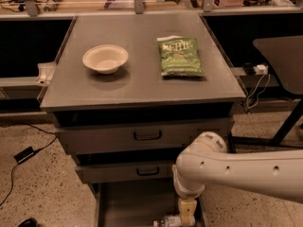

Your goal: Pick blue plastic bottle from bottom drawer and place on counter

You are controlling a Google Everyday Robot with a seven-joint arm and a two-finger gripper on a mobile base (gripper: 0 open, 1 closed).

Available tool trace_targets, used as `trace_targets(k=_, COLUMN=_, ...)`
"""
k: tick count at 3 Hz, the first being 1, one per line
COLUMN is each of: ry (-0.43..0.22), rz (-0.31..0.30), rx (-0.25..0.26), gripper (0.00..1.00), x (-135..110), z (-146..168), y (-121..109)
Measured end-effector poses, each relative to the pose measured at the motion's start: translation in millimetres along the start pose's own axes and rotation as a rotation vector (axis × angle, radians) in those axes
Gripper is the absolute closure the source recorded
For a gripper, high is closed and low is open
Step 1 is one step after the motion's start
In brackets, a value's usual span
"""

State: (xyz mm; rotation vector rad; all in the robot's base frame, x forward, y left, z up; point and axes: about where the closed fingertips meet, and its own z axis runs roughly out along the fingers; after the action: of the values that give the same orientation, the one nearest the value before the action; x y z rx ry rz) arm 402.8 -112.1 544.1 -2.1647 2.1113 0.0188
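The blue plastic bottle (169, 221), clear with a pale label, lies on its side at the front of the open bottom drawer (124, 201). It is partly cut off by the lower edge of the view. My gripper (187, 213) hangs from the white arm, which comes in from the right. It reaches down into the drawer, right beside or just above the bottle's right end. The counter (137, 82) is the flat grey top of the cabinet, well above the gripper.
A cream bowl (105, 58) and a green chip bag (180, 56) lie on the counter. Two shut drawers with black handles (147, 135) sit above the open one. A dark table (283, 56) stands at the right. A cable and adapter (23, 154) lie on the floor at the left.
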Motion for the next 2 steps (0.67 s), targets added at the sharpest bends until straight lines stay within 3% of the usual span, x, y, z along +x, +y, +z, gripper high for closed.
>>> trace_targets(k=1, ry=-0.047, rz=-0.037, rx=-0.034, gripper=0.00, x=3.4, z=60.8, y=5.0)
trace_targets(k=2, ry=-0.070, rz=-0.047, rx=-0.060, gripper=0.00, x=2.8, z=83.0, y=11.8)
